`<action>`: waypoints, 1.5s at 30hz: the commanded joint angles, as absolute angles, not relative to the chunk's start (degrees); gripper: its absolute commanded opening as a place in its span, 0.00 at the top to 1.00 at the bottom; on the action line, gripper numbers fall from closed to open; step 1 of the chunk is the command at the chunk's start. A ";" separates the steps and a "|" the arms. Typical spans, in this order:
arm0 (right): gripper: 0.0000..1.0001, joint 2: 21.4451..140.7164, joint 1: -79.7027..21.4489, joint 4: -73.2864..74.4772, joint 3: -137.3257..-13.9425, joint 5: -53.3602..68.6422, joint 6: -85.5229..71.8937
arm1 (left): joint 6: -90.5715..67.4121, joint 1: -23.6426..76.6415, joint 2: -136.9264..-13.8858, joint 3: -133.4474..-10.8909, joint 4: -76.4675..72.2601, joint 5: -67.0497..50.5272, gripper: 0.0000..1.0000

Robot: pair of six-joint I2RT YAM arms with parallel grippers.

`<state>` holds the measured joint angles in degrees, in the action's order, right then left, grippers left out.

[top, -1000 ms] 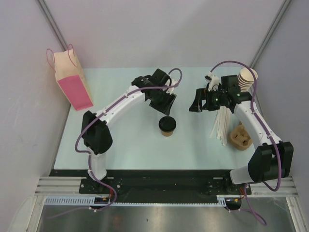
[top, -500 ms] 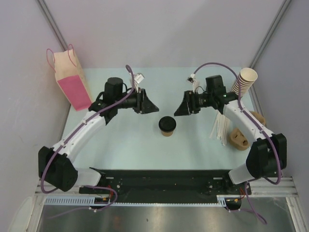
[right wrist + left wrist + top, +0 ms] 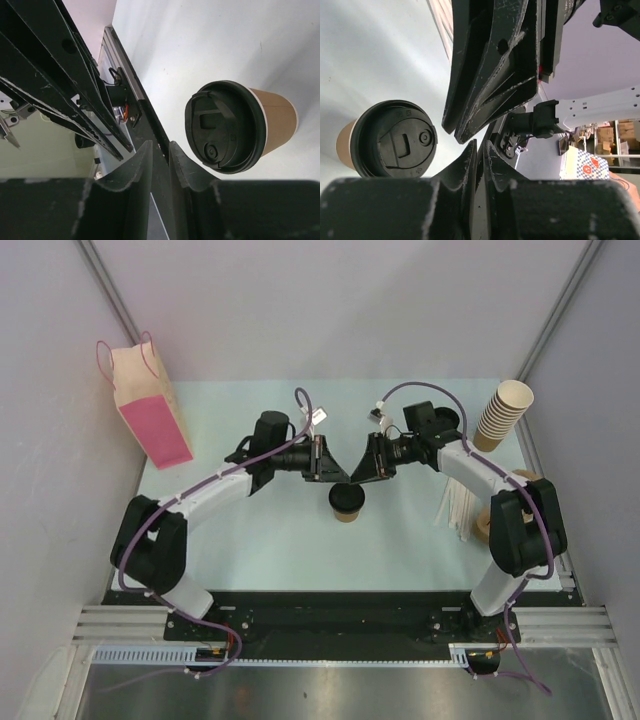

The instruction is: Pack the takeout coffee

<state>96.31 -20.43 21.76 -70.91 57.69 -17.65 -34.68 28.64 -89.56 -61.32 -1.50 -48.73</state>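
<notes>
The takeout coffee (image 3: 346, 503), a tan paper cup with a black lid, stands upright in the middle of the pale table (image 3: 270, 540). My left gripper (image 3: 333, 466) and right gripper (image 3: 356, 472) point at each other just behind it, tips almost meeting, neither touching the cup. In the left wrist view the coffee (image 3: 395, 140) lies left of my left gripper (image 3: 481, 145), whose jaws are drawn together to a thin slit with nothing between them. In the right wrist view the coffee (image 3: 225, 127) sits right of my right gripper (image 3: 160, 145), jaws likewise nearly together and empty.
A pink and tan paper bag (image 3: 150, 410) stands at the far left corner. A stack of lidless cups (image 3: 503, 412) stands at the far right, with white sticks (image 3: 455, 502) in front of it. A brown pulp carrier (image 3: 480, 528) shows partly behind the right arm.
Both arms have swung inward until their grippers meet behind the cup. Both sets of jaws have closed from wide apart to almost together. The cup has not moved.
</notes>
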 commanded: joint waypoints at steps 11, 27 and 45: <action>0.81 102.48 -20.21 21.53 -71.10 59.24 -15.47 | -34.54 28.65 -97.11 -61.70 -2.64 -50.18 0.89; 0.85 108.81 -18.02 24.78 -70.58 57.31 -10.64 | -37.97 27.07 -104.85 -60.12 -6.24 -52.21 0.94; 0.86 110.21 -18.46 26.28 -70.49 54.41 -8.97 | -37.79 25.49 -110.30 -55.02 -7.03 -50.62 1.00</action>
<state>107.57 -18.15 23.64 -70.96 62.13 -12.78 -40.58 26.48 -105.41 -57.87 -10.68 -57.08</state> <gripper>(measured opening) 0.141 0.005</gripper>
